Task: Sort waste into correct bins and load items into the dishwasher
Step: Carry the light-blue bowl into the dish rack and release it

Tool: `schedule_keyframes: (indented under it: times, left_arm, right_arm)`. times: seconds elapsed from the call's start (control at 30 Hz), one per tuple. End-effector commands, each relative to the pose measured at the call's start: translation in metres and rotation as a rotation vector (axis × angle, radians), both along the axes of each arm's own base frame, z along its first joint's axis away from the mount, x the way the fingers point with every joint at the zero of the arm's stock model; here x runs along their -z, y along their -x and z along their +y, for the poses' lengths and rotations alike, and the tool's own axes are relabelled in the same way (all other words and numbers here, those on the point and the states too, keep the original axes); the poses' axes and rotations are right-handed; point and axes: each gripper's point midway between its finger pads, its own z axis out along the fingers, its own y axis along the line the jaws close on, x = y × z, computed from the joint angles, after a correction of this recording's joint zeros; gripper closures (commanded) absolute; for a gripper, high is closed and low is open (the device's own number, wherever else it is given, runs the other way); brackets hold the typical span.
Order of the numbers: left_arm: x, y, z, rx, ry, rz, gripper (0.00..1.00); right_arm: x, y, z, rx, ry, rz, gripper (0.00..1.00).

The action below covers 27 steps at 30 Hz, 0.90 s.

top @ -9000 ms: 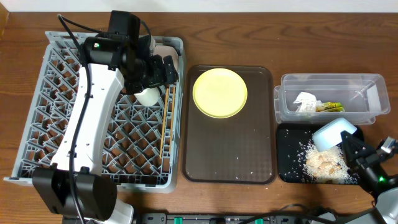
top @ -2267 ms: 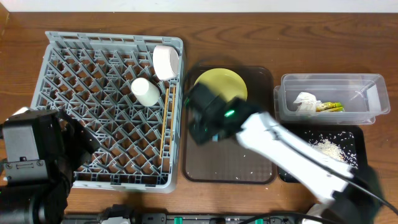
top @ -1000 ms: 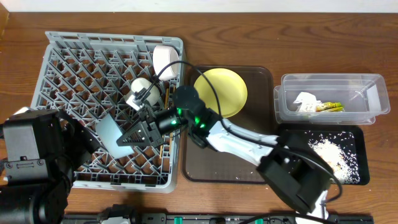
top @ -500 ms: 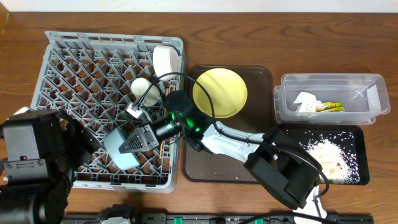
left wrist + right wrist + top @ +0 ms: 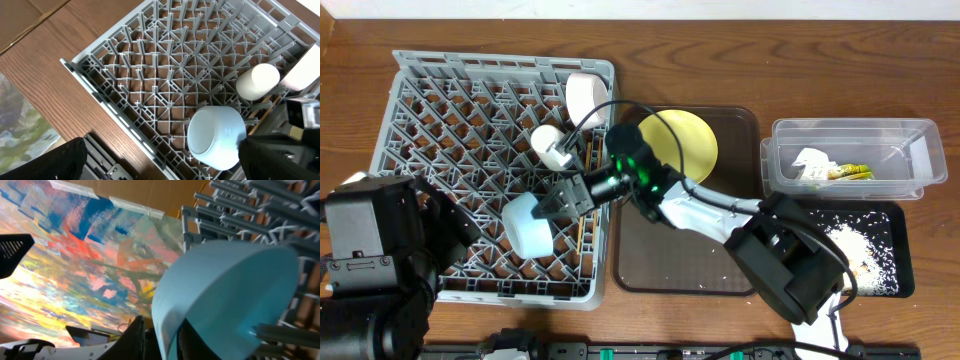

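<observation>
The light blue bowl lies tilted on its side on the pegs of the grey dish rack, near its front right. My right gripper is opening at the bowl's rim, seen close in the right wrist view with the bowl. The white cup and cream bowl sit in the rack. The yellow plate is on the brown tray. My left gripper is open and empty over the rack's front left edge, with the blue bowl ahead of it.
The clear tub holds the napkin and the green-and-yellow wrapper. The black tray holds rice crumbs. Wooden chopsticks lie in the rack's right side. The brown tray sits between the rack and the bins.
My right arm swung from the black tray across to the rack with the blue bowl. In the last second the bowl shifted slightly right and tipped onto the pegs.
</observation>
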Motion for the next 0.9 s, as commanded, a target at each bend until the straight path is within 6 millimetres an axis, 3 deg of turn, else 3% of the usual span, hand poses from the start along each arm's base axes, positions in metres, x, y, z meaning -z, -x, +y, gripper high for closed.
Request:
schedule_keyframes:
  times: [0.0,0.3,0.5,0.6,0.63,0.67,0.8,0.87]
  left_arm:
    - [0.0,0.002,0.003,-0.003,-0.019,0.01,0.02]
    - [0.0,0.002,0.003,-0.003,-0.019,0.01,0.02]
    - [0.0,0.002,0.003,-0.003,-0.019,0.011,0.02]
    - [0.0,0.002,0.003,-0.003,-0.019,0.011,0.02]
    - [0.0,0.002,0.003,-0.003,-0.019,0.01,0.02]
    - [0.0,0.002,0.003,-0.003,-0.019,0.011,0.02]
    - [0.0,0.002,0.003,-0.003,-0.019,0.01,0.02]
    - [0.0,0.002,0.003,-0.003,-0.019,0.01,0.02]
  right_arm:
    - [-0.001,-0.012,-0.015,-0.012,-0.009,0.004,0.78]
    - [-0.005,-0.038,-0.049,-0.031,-0.025,0.022,0.51]
    - [-0.009,-0.063,-0.068,0.026,-0.013,0.072,0.49]
    - [-0.02,-0.084,-0.085,0.071,-0.038,0.075,0.46]
    - [-0.026,-0.094,-0.093,0.093,-0.051,0.072,0.37]
    - [-0.033,-0.107,-0.105,0.129,-0.066,0.069,0.01]
    - [-0.037,-0.147,-0.133,0.275,-0.077,0.088,0.01]
    - [-0.034,-0.18,-0.154,0.417,-0.073,0.116,0.01]
